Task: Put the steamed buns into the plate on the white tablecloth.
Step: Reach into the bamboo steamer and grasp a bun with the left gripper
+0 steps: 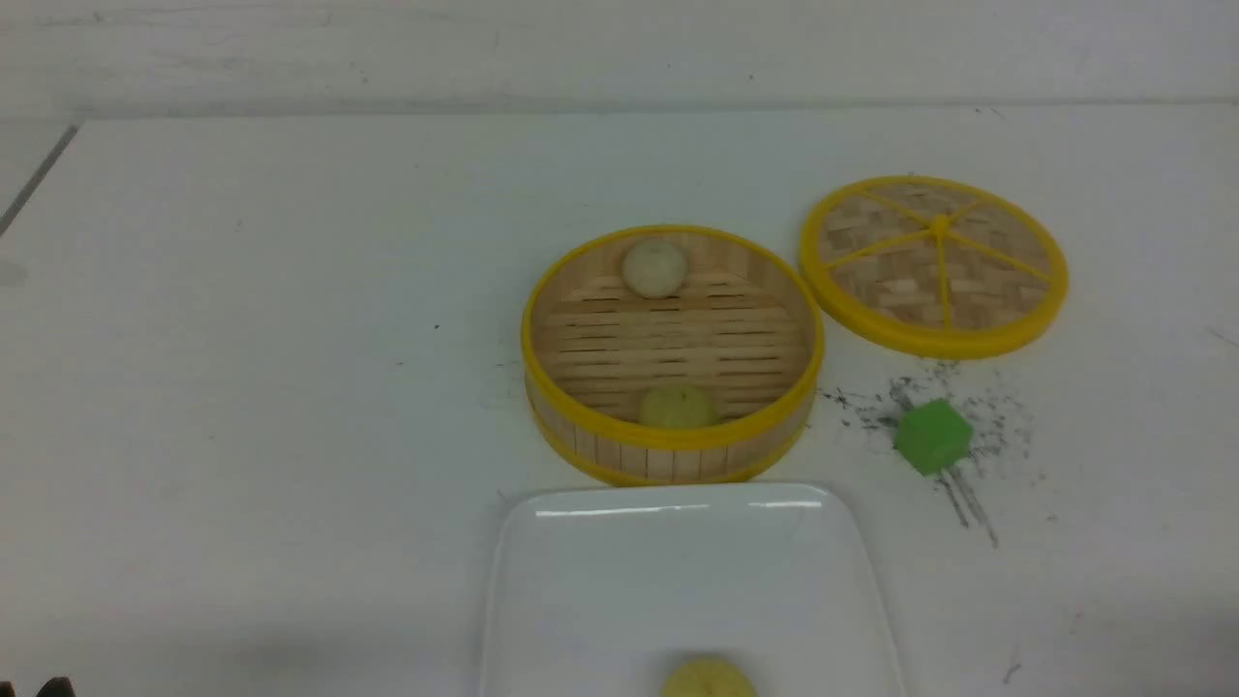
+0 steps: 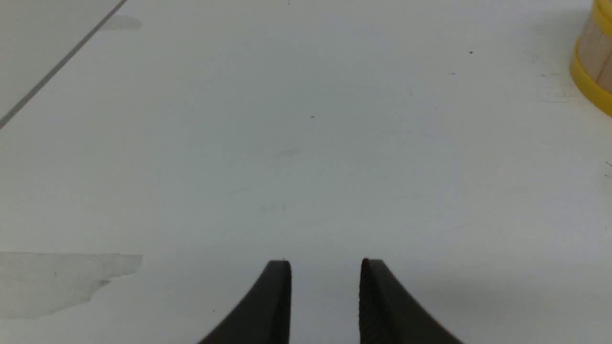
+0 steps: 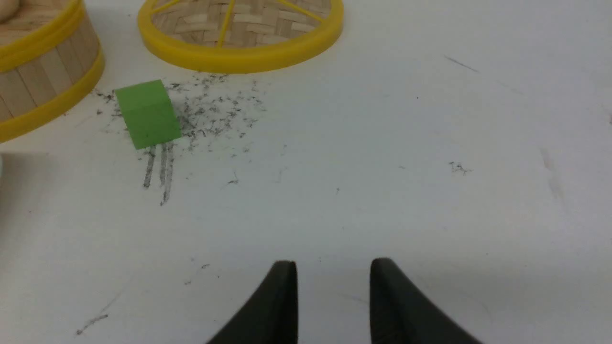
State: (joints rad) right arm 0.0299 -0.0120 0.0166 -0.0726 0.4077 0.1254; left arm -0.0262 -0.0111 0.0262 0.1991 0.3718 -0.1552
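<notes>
Two steamed buns still to go, both inside the round bamboo steamer (image 1: pixel 672 455). Cream-white bun (image 1: pixel 655 267) up against the far wall. Pale yellow bun (image 1: pixel 678 407) tucked under the near wall, closest to the plate (image 1: pixel 581 581). One more yellow bun (image 1: pixel 709 681) already on that plate, at its near edge. Plate just this side of the steamer, almost touching it, flat on the white tablecloth (image 1: pixel 290 387).

Left tool (image 2: pixel 325 267) open, nothing between its two black tips, low over bare cloth, with only a bit of the steamer's side far ahead. Right tool (image 3: pixel 333 267) open and empty too, facing the green cube (image 3: pixel 148 113), the woven lid (image 3: pixel 239 59) and the steamer. Looks like the right one is a little nearer. Calls for reaching forward and toward the middle, then down over the yellow rim.

Buns round and domed, no long side, so any grip angle likely fine. Probably soft and squashy. Steamer made of pale wood slats with bright yellow bands. Plate shiny and smooth, with rounded corners.
</notes>
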